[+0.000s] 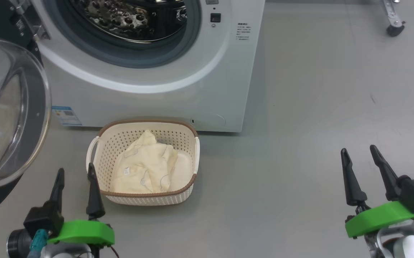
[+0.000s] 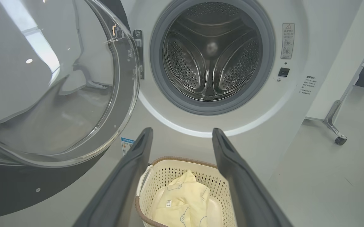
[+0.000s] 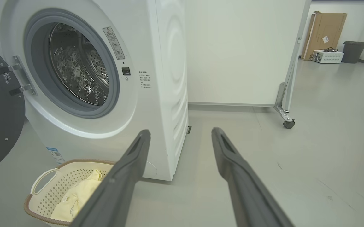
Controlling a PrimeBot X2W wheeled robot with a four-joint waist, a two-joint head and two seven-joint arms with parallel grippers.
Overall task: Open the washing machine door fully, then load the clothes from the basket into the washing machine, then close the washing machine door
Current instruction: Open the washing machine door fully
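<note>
The washing machine (image 1: pixel 178 86) stands ahead with its steel drum (image 2: pixel 212 52) bare. Its door (image 1: pixel 9 111) hangs swung wide to the left, glass bowl facing me. On the floor in front sits the cream basket (image 1: pixel 143 200), and pale yellow clothes (image 1: pixel 147 166) lie crumpled inside it. My left gripper (image 1: pixel 76 175) hovers open just left of the basket's near corner, nothing between its fingers. Far to the right my right gripper (image 1: pixel 359 152) is open and empty over bare floor. Along the left wrist's fingers I see the basket (image 2: pixel 172 170) and clothes (image 2: pixel 182 201) below.
A wheeled partition foot (image 3: pixel 287 121) stands right of the machine, its caster (image 1: pixel 395 30) at the top of the head view. A cardboard box (image 3: pixel 325 33), a white device and a dark bin (image 3: pixel 354 52) sit far back. Grey floor stretches to the right.
</note>
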